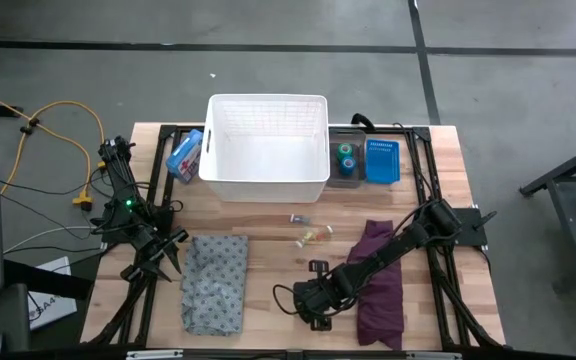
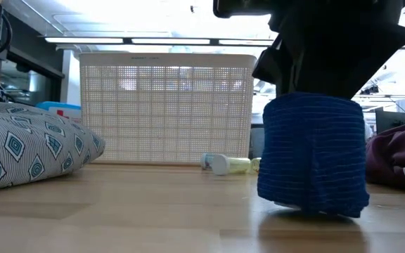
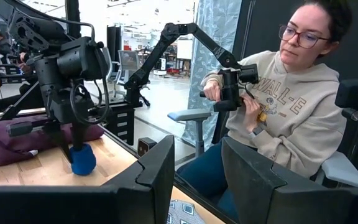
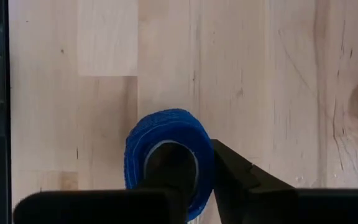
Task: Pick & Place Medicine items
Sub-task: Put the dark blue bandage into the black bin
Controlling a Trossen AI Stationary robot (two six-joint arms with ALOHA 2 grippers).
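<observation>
The right gripper [image 1: 317, 303] is down low at the front of the table [image 1: 268, 225], pinching a blue tape roll [image 4: 166, 158]. The right wrist view is the only one that shows how: one finger goes down inside the roll's hole and the other sits against the outer wall, so it's clamped on the wall of the roll. From above you can't see the roll at all, the arm covers it.

The low view shows the roll upright with its bottom edge at the wood, though I can't tell if it's resting or just barely lifted. Behind it in that view there's a small yellowish tube [image 2: 225, 164] lying in front of the white basket [image 2: 164, 105]. The overhead view shows that tube near the table's middle, with a tiny clear vial [image 1: 296, 218] just beside it.

Only the overhead shows a green roll [image 1: 345, 154] in a tray right of the basket, next to a blue box [image 1: 382, 161].

The left gripper [image 1: 158, 262] hangs at the left edge by the grey patterned cloth [image 1: 214, 283], fingers spread. A purple cloth [image 1: 380, 285] lies under the right arm.
</observation>
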